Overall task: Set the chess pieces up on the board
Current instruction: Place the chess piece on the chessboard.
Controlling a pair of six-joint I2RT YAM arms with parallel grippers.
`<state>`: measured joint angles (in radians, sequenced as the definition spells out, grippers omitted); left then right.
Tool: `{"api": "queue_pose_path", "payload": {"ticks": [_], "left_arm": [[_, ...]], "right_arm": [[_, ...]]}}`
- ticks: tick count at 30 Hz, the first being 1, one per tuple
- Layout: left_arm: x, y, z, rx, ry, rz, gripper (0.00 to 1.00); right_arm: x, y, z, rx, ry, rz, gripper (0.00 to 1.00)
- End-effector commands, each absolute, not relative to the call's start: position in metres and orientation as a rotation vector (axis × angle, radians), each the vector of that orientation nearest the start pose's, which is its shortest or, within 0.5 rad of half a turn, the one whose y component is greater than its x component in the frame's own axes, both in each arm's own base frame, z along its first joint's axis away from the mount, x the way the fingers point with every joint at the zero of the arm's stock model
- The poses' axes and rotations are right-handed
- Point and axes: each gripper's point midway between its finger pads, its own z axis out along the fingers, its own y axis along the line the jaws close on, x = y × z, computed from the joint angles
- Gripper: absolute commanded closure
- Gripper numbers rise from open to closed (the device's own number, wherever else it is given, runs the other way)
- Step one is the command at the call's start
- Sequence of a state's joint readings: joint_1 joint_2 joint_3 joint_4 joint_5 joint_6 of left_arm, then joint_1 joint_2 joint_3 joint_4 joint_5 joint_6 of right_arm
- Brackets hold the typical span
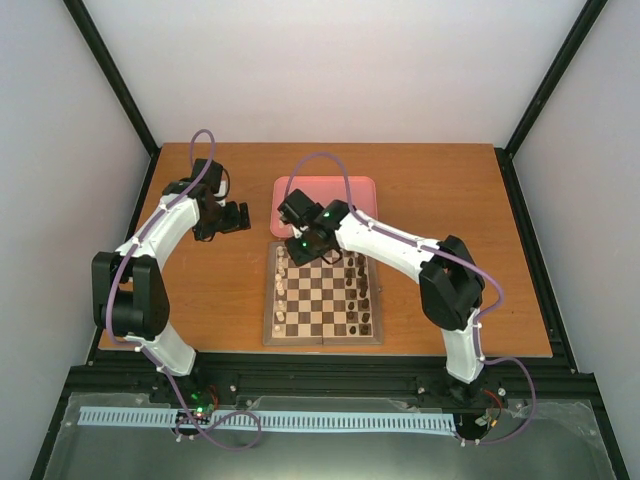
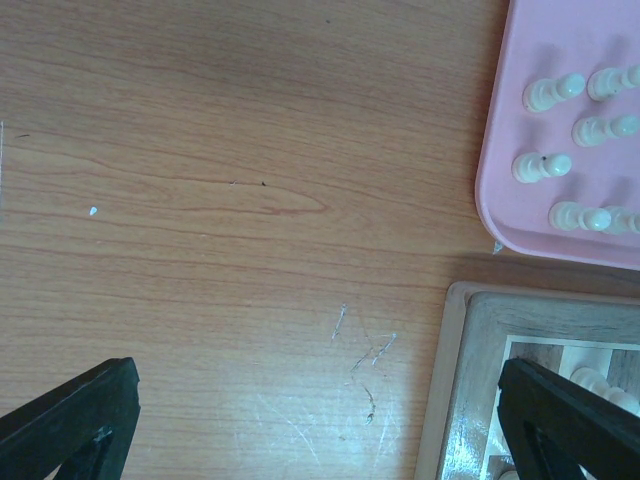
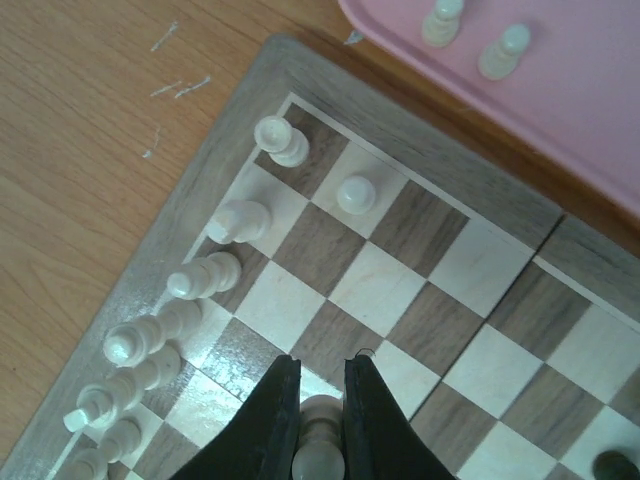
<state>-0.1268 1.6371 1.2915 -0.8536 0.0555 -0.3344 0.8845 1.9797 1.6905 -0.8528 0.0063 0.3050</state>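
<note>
The board (image 1: 270, 318) lies mid-table, with a row of cream chess pieces (image 1: 283, 290) down its left edge. My right gripper (image 3: 323, 362) hangs over the board's far left part, shut on a cream pawn (image 3: 322, 440) pinched between its black fingers. Below it stand cream pieces (image 3: 240, 220) along the board (image 3: 420, 130) edge, and one pawn (image 3: 356, 193) stands a square inward. My left gripper (image 2: 320, 420) is open over bare table left of the board corner (image 2: 470, 400), holding nothing. More cream pieces (image 2: 543, 166) lie on the pink tray (image 2: 510, 200).
Dark brown pieces (image 1: 365, 295) line the board's right edge. The pink tray (image 1: 350, 190) sits just behind the board, touching distance from its far edge. Black frame rails border the table on both sides.
</note>
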Motion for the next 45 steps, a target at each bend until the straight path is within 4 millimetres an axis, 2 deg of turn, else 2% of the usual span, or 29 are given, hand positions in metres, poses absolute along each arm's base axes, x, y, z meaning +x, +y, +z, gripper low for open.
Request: {"api": "queue_pose_path", "payload": {"ticks": [1,7,15,31,45], "left_arm": [[0.382,-0.06,0.141,-0.243,2.715,-0.198,0.0],[0.38,-0.058,0.142,-0.241,2.712,-0.188,0.0],[0.377,-0.057,0.139,-0.239,2.715,-0.182,0.0],[0.379,-0.058,0.132,-0.237,2.732,-0.183,0.0],[0.381,-0.059,0.128,-0.236,2.742,-0.188,0.0]], "right_arm": [[0.303,0.39,0.127,-0.768,2.596,0.421,0.97],[0.308,0.403,0.105,-0.79,2.581,0.423,0.97],[0.311,0.41,0.082,-0.808,2.585,0.427,0.97],[0.321,0.414,0.058,-0.825,2.601,0.378,0.97],[0.331,0.411,0.053,-0.82,2.597,0.318,0.95]]}}
